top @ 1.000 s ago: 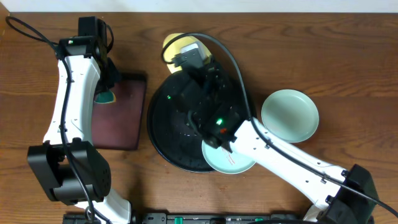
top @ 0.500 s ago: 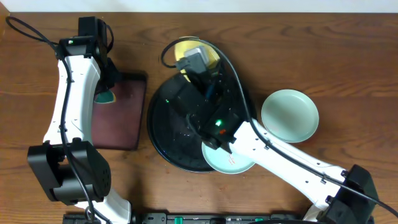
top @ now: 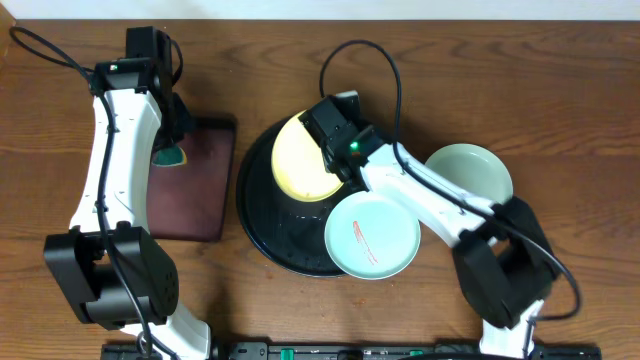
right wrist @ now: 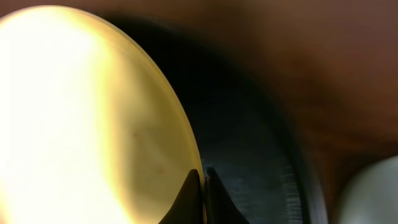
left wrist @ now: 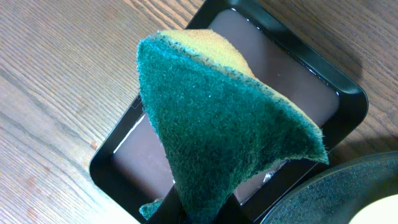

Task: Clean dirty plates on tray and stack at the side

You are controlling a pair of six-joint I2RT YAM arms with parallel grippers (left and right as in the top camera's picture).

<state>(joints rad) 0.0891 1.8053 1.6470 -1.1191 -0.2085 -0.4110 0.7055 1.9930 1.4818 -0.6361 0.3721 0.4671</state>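
**Ana:** Brown wood-grain worktop. Where is everything?

**Ben:** Mid-worktop sits the black tray [top: 265,212]. The right pincer [right wrist: 202,186] is pressed onto the rim of the yellow plate [top: 298,160], over the tray's far side. The left pincer [top: 172,148] pinches a sponge [left wrist: 217,124] above the maroon tray [top: 190,200], toward the left edge.

**Ana:** How should the wipe go?

**Ben:** I'd keep that rim grip firm, bring the sponge across and scrub the whole face.

**Ana:** Counts?

**Ben:** Three plates: one yellow, a smeared mint plate [top: 372,235] overlapping the tray's near rim, and a bare mint plate [top: 480,170] toward the right edge. Two trays, one sponge.
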